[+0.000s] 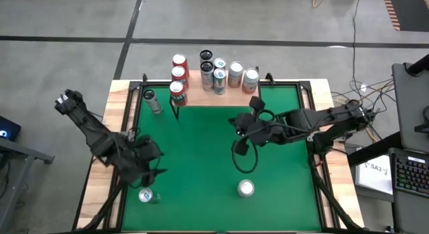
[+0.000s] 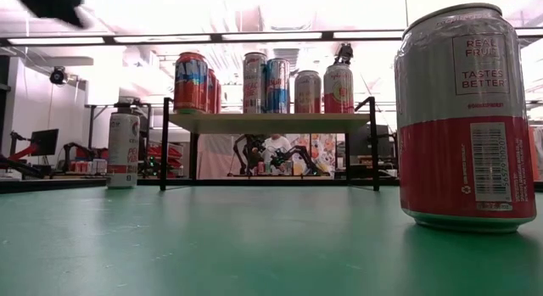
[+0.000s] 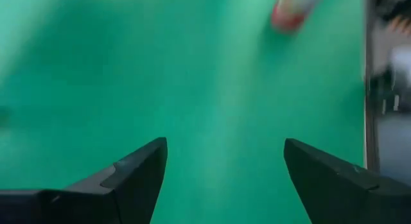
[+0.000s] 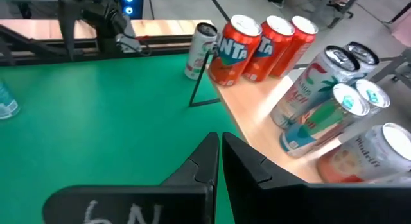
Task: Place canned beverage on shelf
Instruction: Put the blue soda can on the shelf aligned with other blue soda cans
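- The left gripper (image 1: 149, 172) is hanging over the near left part of the green table (image 1: 201, 147), its arm reaching in from the table's left edge; its two dark fingers (image 3: 131, 179) are standing wide apart with nothing between them, only green surface showing past them.
- A can with a pale top (image 1: 145, 195) is standing on the table just nearer than that gripper, close to the near left corner.
- A silver-and-red can (image 1: 246, 188) is standing on the near right part of the table, filling the right of the low view (image 2: 465, 118).
- The right gripper (image 1: 238, 125) is hovering over the middle of the table, its arm stretching in from the right edge; its fingers (image 4: 205, 163) are pressed together and gripping nothing.
- A white can (image 1: 152, 101) is standing on the table by the far left corner, beside the shelf.
- The shelf (image 1: 224, 96) is sitting at the far edge, its pale wooden top on thin black legs, carrying a row of upright cans: three red ones (image 1: 178, 76) at its left end, then blue-and-white and pink ones (image 1: 234, 74).
- Beyond the table, grey floor is showing from above, and a bright room with ceiling lights is lying behind the shelf.
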Motion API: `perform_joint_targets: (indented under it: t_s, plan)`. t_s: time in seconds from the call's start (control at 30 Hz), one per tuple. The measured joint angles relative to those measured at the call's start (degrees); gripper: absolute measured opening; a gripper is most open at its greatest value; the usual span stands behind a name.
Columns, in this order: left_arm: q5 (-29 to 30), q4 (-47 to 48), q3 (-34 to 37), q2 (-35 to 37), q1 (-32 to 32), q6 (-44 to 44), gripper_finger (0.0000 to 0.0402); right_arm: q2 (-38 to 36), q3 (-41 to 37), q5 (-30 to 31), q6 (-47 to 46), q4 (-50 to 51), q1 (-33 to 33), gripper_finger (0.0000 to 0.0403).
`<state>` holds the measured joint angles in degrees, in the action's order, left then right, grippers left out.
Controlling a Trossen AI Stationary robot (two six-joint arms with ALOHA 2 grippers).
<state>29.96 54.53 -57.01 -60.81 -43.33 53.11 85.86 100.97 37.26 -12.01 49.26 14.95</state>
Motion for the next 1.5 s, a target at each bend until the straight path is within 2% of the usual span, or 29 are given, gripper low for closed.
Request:
perform_joint_targets:
  t_s: [0.07,0.17,0.33,0.47,0.77,0.93,1.03,1.3,1.5]
  plan:
    - [-5.17,7.52,-4.20,-3.64,-2.25,7.15,0.0297,0.28,0.00,0.02,-0.04,0.12,0.66,0.0013]
    - [-11.12,13.97,-9.46,-9.00,-5.20,12.51,0.0297,0.89,-0.01,0.01,-0.06,-0.02,1.08,0.0013]
    - [-17.58,18.62,-18.42,-16.56,-8.89,13.45,0.0297,1.52,-0.02,0.02,-0.06,-0.36,1.08,0.0013]
    - [-18.69,21.28,-22.57,-20.58,-11.63,13.48,0.0297,1.67,-0.02,-0.21,-0.07,-0.54,1.06,0.0013]
    - [-18.87,21.30,-22.23,-22.09,-12.63,14.37,0.0297,1.67,-0.04,-7.47,-1.42,-0.23,1.21,0.0013]
    - [-19.35,21.43,-21.03,-22.11,-13.10,15.82,0.0301,1.75,-0.37,-7.72,-1.44,-0.18,2.37,0.0013]
    - [-20.79,21.50,-20.92,-22.30,-13.39,16.61,0.0317,2.05,-0.39,-7.72,-0.96,-0.18,2.97,0.0013]
    - [-23.59,21.09,-21.46,-22.52,-13.90,16.74,0.0391,3.52,-0.48,-7.69,0.44,-0.18,3.05,0.0013]
    - [-23.48,20.94,-21.79,-22.96,-13.93,21.27,0.0390,4.38,-0.50,-7.70,0.35,-0.23,3.07,0.0013]
